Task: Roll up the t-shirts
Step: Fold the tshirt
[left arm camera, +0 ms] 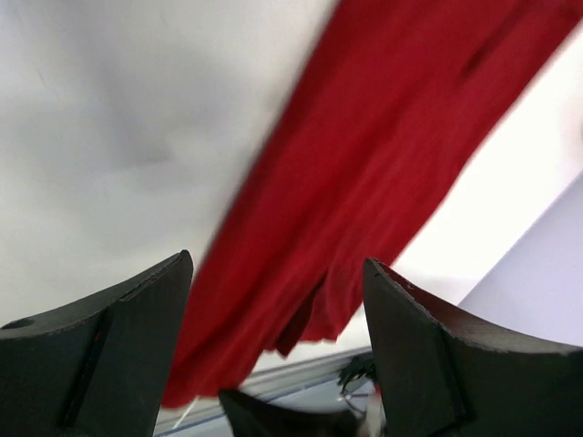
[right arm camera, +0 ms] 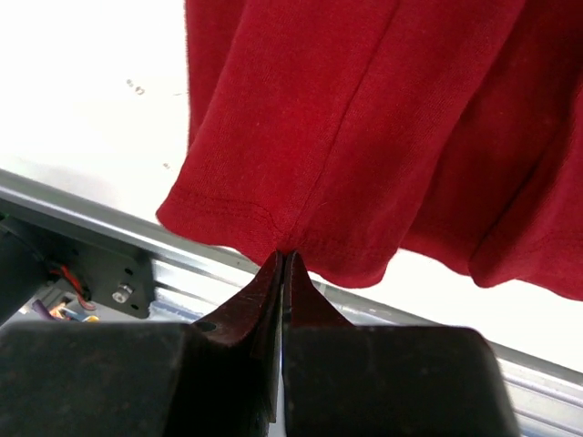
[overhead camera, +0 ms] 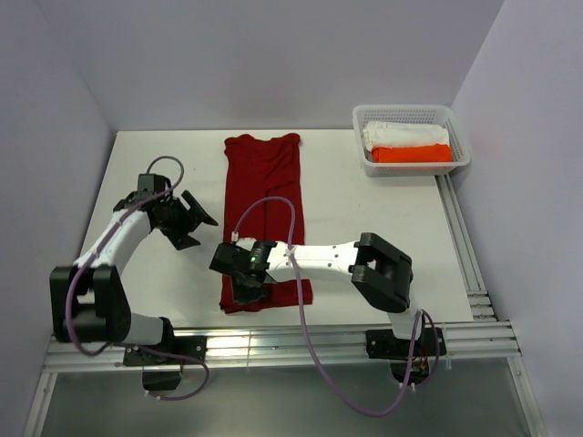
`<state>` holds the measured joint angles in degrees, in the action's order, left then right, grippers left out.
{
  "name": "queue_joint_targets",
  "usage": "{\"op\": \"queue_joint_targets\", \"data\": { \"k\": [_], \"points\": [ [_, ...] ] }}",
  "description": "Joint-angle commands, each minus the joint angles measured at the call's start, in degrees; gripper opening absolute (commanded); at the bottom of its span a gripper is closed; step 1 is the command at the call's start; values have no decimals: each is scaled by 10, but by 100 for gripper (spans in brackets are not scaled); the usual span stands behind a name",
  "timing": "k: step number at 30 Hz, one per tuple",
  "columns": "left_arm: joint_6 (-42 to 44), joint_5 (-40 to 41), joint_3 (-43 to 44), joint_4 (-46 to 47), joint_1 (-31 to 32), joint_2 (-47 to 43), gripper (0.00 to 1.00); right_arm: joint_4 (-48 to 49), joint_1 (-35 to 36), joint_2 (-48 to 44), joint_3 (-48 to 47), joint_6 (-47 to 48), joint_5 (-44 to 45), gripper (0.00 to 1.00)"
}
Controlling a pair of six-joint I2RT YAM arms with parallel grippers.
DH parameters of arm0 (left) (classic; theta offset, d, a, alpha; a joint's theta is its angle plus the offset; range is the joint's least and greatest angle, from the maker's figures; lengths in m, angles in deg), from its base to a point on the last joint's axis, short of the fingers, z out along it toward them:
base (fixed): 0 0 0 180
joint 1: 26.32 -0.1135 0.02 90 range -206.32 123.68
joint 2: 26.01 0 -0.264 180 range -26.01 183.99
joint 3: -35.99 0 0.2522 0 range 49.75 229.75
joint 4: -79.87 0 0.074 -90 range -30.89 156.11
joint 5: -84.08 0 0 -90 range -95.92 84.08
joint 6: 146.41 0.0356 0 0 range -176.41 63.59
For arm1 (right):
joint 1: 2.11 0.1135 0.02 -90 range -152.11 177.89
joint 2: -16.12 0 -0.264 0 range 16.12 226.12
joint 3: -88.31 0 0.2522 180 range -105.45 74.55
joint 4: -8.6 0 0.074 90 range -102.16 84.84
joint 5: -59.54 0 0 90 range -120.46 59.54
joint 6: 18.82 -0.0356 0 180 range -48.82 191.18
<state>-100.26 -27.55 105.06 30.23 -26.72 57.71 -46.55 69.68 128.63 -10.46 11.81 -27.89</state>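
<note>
A dark red t-shirt (overhead camera: 264, 182) lies flat and folded into a long strip down the middle of the white table, neck at the far end. My right gripper (overhead camera: 246, 289) sits at its near hem. In the right wrist view the jaws of that gripper (right arm camera: 285, 255) are pressed together, pinching the hem edge of the t-shirt (right arm camera: 364, 118), and the cloth puckers at the tips. My left gripper (overhead camera: 196, 223) hovers open to the left of the shirt. In the left wrist view it (left arm camera: 278, 259) holds nothing, with the t-shirt (left arm camera: 364, 182) beyond its fingers.
A white basket (overhead camera: 410, 111) at the back right holds an orange bundle (overhead camera: 412, 154) and a white cloth (overhead camera: 405, 134). Metal rails (overhead camera: 346, 335) run along the table's near edge and right side. Purple cables loop off both arms.
</note>
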Motion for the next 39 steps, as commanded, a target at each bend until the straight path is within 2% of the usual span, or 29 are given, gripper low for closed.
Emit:
{"op": "queue_joint_targets", "data": {
  "k": [1, 7, 10, 18, 21, 27, 33, 39],
  "points": [
    [-9, -23, -49, -27, 24, -114, 81, 24, -10, -33, 26, -16, 0, 0],
    [-88, -13, -168, -80, 51, -260, 81, 98, -39, -61, 86, -44, -22, 0],
    [-147, -7, -213, -77, 91, -352, 82, 106, -46, -61, 87, -45, -23, 0],
    [-279, 34, -250, -48, 198, -377, 83, 126, -54, -64, 94, -58, -36, 0],
    [-285, 40, -248, -17, 214, -352, 83, 112, -55, -62, 87, -53, -40, 0],
    [-223, 61, -138, -25, 214, -168, 83, 110, -54, -98, 118, -46, -49, 0],
    [-207, 65, -69, 1, 208, -94, 84, 91, -55, -119, 133, -27, -38, 0],
    [-174, 71, 1, -19, 207, -24, 84, 88, -55, -117, 147, -11, -47, 2]
  ]
}}
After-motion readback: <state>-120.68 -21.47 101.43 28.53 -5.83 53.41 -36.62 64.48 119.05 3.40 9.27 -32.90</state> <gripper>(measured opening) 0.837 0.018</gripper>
